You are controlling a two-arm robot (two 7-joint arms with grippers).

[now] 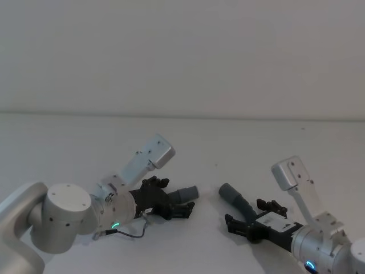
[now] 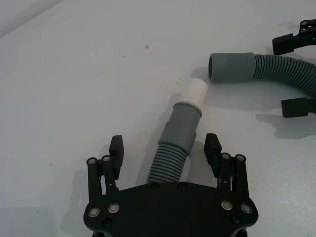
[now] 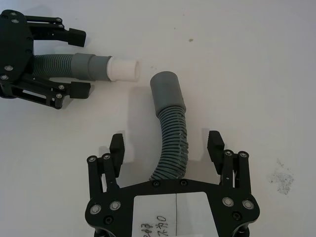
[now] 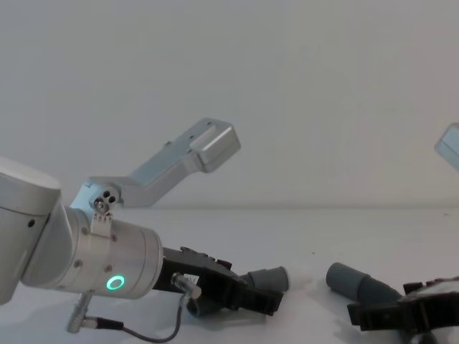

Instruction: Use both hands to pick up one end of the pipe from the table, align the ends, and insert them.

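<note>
Left end effector [image 2: 164, 143] and right end effector [image 3: 166, 139], both spread wide, straddle shorter piece [image 2: 178, 133] and longer piece [image 3: 173, 131], tip [image 2: 197, 91] near cuff [image 2: 231, 66].

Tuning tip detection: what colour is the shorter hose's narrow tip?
White. The tip shows best in the left wrist view.

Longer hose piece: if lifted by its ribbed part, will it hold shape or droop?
Likely droops slightly: the longer hose piece is ribbed and lies bent between the open fingers of the right end effector. Its smooth cuff looks stiffer, probably staying round. Curved, it seems unlikely to roll.
</note>
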